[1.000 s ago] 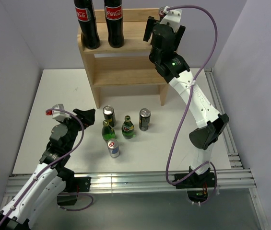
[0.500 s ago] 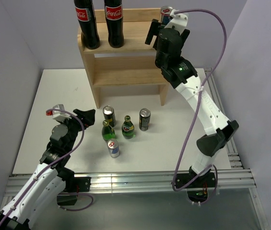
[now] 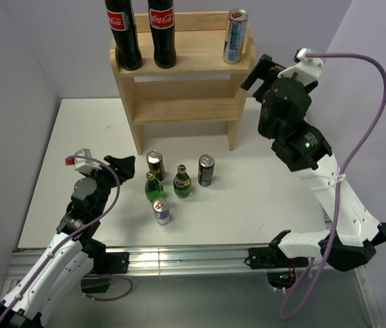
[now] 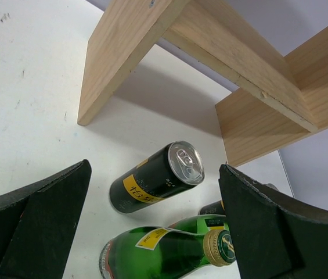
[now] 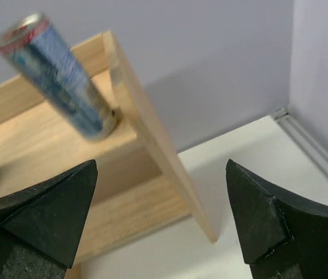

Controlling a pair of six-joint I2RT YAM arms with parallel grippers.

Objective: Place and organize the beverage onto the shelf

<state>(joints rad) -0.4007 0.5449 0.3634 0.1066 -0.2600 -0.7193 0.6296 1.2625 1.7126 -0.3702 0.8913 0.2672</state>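
Observation:
The light-wood shelf stands at the back. Its top tier holds two Coca-Cola bottles at the left and a blue-and-silver can upright at the right. My right gripper is open and empty, just right of the shelf's side panel; its wrist view shows that can and the panel ahead of the gripper. My left gripper is open and empty, left of the drinks on the table. Its wrist view shows a black can and a green bottle ahead of the gripper.
On the table in front of the shelf stand two black cans, two green bottles and a small silver-blue can. The shelf's lower tier holds nothing. Walls close in on both sides.
My right gripper has let go of the blue-and-silver can on the top tier and pulled back to the right, off the shelf. The left arm has not moved.

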